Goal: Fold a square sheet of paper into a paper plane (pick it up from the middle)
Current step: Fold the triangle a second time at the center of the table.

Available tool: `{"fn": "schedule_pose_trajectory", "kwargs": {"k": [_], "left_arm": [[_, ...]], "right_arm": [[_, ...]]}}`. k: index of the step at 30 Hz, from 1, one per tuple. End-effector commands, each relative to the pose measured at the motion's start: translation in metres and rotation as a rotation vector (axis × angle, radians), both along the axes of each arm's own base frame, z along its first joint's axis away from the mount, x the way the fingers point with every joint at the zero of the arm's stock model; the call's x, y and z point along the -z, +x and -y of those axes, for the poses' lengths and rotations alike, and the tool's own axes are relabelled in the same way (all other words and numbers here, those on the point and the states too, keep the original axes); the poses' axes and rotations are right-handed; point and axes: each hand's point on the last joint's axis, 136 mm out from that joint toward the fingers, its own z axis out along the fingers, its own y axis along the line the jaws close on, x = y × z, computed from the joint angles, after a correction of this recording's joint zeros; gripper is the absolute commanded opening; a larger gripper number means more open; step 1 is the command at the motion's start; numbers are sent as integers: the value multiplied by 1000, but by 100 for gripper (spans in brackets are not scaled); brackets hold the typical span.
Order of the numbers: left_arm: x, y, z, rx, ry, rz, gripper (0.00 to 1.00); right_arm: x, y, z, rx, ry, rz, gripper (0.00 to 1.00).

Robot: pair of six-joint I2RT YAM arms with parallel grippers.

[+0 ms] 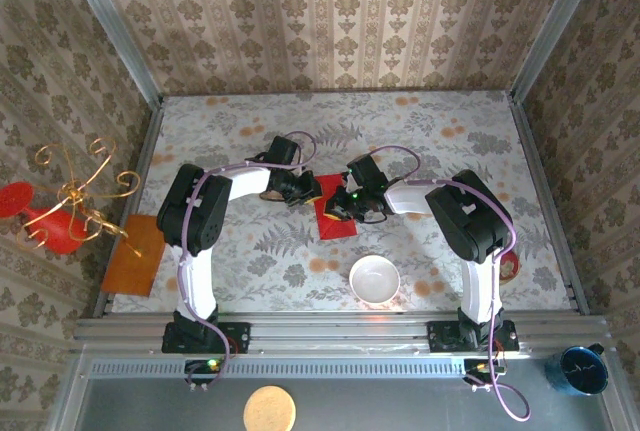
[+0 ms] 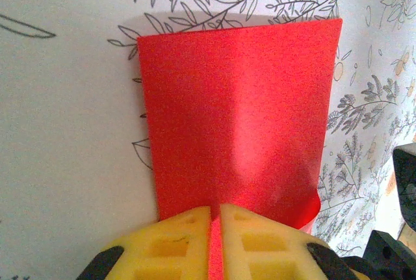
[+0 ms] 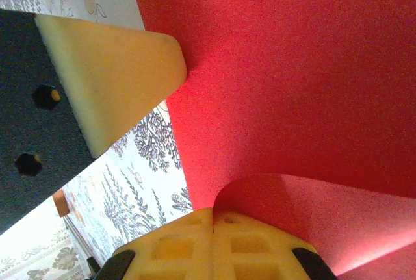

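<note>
Fold step, early stage: thin bright red square sheet of paper (image 1: 333, 219) lies on the patterned bench (image 1: 450, 151), just beyond the white round bowl (image 1: 374, 278). Left hand (image 2: 215, 228) is slightly open over the paper. Right hand (image 3: 214, 228) is clamped on a curled flap. Next, probably: carry the flap over, align the edges, press the crease.

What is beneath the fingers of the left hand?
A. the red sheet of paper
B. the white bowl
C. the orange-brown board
A: the left wrist view shows the red sheet of paper beneath the slightly open yellow fingers of the left hand.
</note>
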Motion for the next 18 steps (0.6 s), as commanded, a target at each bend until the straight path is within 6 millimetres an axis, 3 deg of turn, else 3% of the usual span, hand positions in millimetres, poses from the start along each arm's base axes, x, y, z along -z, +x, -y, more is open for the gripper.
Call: {"fn": "schedule_pose_trajectory", "kwargs": {"k": [1, 13, 18], "left_arm": [[18, -11, -5, 14, 44, -41, 13], [14, -11, -4, 15, 38, -34, 13], [0, -5, -3, 6, 20, -8, 14]], "right_arm": [[7, 4, -1, 15, -18, -11, 0], [17, -1, 3, 9, -44, -35, 1], [20, -3, 6, 12, -60, -45, 4]]}}
